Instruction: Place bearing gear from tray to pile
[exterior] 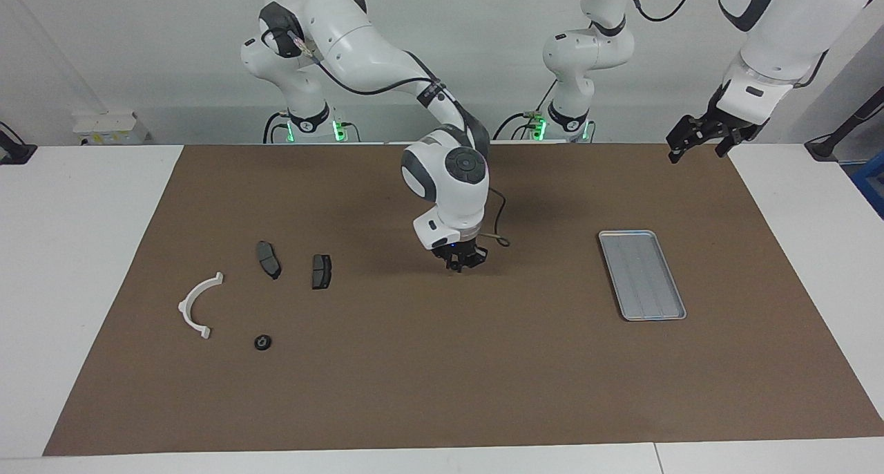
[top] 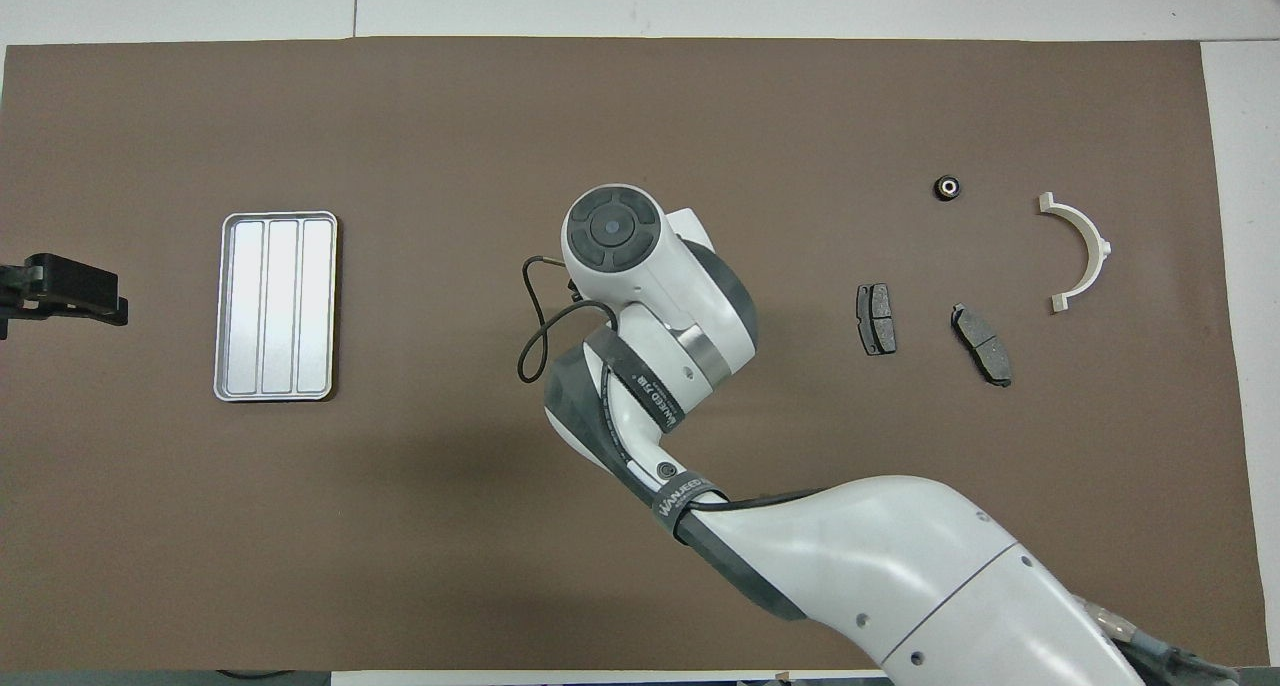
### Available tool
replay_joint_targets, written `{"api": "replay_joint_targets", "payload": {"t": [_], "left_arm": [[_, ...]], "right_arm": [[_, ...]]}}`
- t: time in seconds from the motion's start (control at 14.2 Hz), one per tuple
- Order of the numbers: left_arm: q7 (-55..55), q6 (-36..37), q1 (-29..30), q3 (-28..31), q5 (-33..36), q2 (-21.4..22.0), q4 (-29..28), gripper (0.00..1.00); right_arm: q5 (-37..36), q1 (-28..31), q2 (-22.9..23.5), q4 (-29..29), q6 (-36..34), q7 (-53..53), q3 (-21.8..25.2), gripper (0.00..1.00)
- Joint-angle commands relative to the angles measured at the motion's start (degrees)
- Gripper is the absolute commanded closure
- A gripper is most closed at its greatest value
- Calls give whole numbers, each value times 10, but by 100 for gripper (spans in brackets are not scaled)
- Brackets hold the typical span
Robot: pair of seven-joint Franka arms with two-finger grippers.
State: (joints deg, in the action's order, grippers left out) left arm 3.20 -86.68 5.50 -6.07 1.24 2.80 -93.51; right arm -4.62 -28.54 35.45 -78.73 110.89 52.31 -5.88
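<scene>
Bearing gear (exterior: 262, 343): small dark ring lying flat at the pile (exterior: 255, 287) toward the right arm's end of the desk, beside the white bracket (exterior: 198, 305) and farther from the robots than both dark plates; tray (exterior: 642, 274) near the left arm's end holds nothing. I judge it stiff, dense, smooth-sided, best pinched across its rim. Right gripper (exterior: 461, 261) hovers mid-desk, whether carrying anything, and at what jaw width, I cannot tell; left gripper (exterior: 697, 139) waits spread above the left-end corner nearest the robots.

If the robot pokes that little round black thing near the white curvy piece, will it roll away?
Probably not right away: the bearing gear seems to lie flat on the brown mat, so a poke would likely slide it. Tipped onto its edge, its round shape could roll. It looks small and solid, so probably stiff, not floppy.
</scene>
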Motion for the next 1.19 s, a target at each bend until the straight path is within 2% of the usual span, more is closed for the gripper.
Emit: {"api": "replay_joint_targets", "payload": {"t": [0.0,0.14,0.21,0.35,0.56,1.12], "left_arm": [[-5,4,0,0,-2,8,-10,0],[-5,4,0,0,-2,8,-10,0],[-5,4,0,0,-2,8,-10,0],[-5,4,0,0,-2,8,-10,0],[-5,4,0,0,-2,8,-10,0],[-5,5,0,0,-2,8,-10,0]], "right_arm": [[0,86,-4,77,-91,-188,-10,100],[-4,143,-6,74,-82,-314,-10,100],[-2,170,-6,61,-52,-369,-10,100],[-2,211,-11,-4,14,-434,-10,100],[-6,229,-7,-62,88,-444,-9,100],[-8,244,8,-101,166,-481,-8,100]]}}
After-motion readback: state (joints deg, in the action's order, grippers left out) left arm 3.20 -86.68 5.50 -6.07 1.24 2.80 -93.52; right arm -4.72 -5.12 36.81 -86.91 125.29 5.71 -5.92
